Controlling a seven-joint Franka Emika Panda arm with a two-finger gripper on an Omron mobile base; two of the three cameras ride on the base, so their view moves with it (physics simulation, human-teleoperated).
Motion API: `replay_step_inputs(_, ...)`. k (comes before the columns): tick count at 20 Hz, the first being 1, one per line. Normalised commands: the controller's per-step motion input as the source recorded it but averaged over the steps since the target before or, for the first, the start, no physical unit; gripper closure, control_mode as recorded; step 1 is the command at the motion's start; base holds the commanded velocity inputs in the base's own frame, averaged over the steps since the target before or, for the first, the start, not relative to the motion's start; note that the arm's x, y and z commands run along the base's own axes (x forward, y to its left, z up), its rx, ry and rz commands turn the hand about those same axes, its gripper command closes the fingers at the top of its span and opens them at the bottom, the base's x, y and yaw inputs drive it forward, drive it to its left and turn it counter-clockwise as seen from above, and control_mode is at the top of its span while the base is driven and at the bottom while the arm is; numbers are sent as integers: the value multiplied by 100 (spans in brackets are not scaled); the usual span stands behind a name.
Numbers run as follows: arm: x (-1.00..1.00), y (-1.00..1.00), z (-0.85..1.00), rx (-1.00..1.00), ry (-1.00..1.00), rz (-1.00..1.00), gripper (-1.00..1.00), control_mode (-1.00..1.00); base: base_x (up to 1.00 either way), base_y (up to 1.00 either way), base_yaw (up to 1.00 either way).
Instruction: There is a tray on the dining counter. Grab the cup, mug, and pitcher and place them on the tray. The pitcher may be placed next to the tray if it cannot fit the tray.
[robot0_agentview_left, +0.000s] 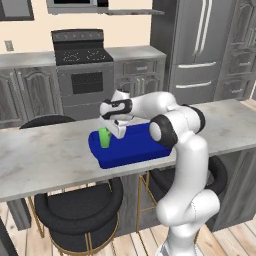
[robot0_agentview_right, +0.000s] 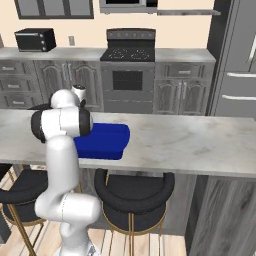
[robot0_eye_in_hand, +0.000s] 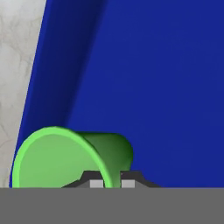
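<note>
Gripper (robot0_agentview_left: 111, 129) pinching the rim wall of the green cup (robot0_agentview_left: 104, 138), fingers closed on it from above. The cup stands upright inside the blue tray (robot0_agentview_left: 135, 149), near its left end. The tray lies on the marble counter (robot0_agentview_left: 45, 155), above the black stools (robot0_agentview_left: 80, 207).

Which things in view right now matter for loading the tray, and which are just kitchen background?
Job:
- cup, pinched at its rim by the gripper
- tray
- dining counter

Background:
- stools
- stove
- fridge
- toaster oven
</note>
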Motion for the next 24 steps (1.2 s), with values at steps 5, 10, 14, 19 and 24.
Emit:
replay_step_inputs(5, 12, 0, -25, 0, 0, 0, 100, -100, 0, 0, 0)
replay_step_inputs(10, 8, 0, -24, 0, 0, 0, 100, -100, 0, 0, 0)
replay_step_inputs(14, 0, 0, 0, 0, 0, 0, 100, -100, 0, 0, 0)
replay_step_inputs(19, 0, 0, 0, 0, 0, 0, 100, -100, 0, 0, 0)
replay_step_inputs(24, 0, 0, 0, 0, 0, 0, 100, -100, 0, 0, 0)
